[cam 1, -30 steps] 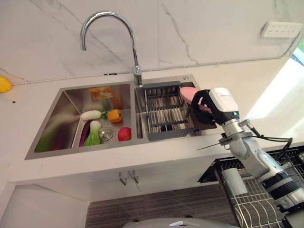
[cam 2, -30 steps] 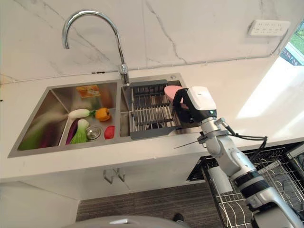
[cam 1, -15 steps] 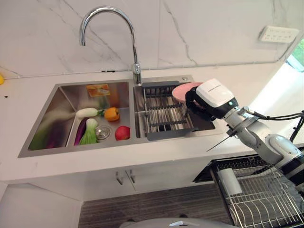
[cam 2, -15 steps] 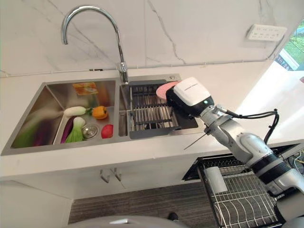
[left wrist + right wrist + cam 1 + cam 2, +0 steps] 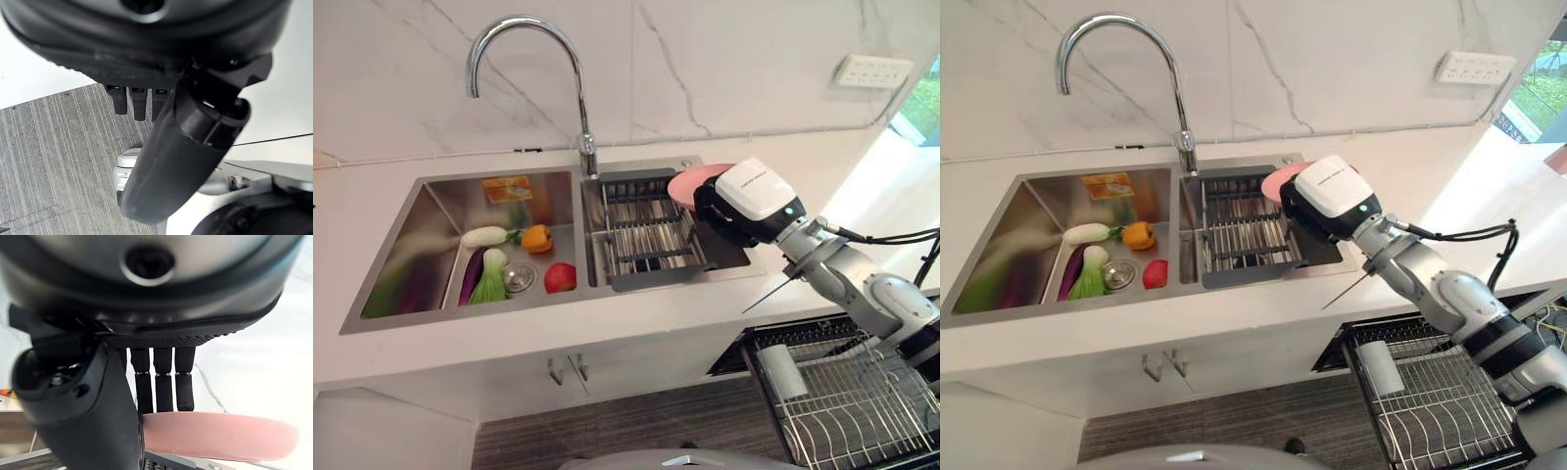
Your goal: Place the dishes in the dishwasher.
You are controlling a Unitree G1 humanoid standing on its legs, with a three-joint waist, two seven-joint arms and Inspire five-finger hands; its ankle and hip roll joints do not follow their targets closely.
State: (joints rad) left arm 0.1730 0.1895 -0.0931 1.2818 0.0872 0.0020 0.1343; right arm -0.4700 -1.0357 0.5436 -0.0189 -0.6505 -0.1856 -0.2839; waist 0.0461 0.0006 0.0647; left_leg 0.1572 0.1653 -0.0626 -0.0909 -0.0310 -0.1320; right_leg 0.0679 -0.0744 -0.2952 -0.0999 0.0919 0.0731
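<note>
Step in hand: lifting the pink plate (image 5: 690,183) out of the sink's right basin, judging by where it sits now, above the back right corner of the dish rack (image 5: 646,235).
Right hand (image 5: 729,211): thumb on one face of the plate and fingers (image 5: 164,382) on the other, pinching it near the rim; the plate juts out edge-on past them.
Left hand (image 5: 186,147): idle, seen over the grey floor with nothing in it, fingers relaxed.
Doing it well: keep the pinch firm since the hold is at the rim alone; raise the plate clear of the rack and the tabletop (image 5: 607,328) edge before swinging it down to the right; I judge a glazed plate could slip if tilted fast.
Destination: the dishwasher rack (image 5: 847,401), pulled out below the tabletop on the right, holds a pale upright cup-like item (image 5: 788,372); its wire slots look otherwise free.
Left basin (image 5: 431,235): vegetables around the drain, namely a white radish (image 5: 487,236), an orange pepper (image 5: 537,238), a red tomato (image 5: 560,278), a bok choy (image 5: 492,285) and a purple aubergine (image 5: 471,276).
Dish rack: no other dishes visible in it.
</note>
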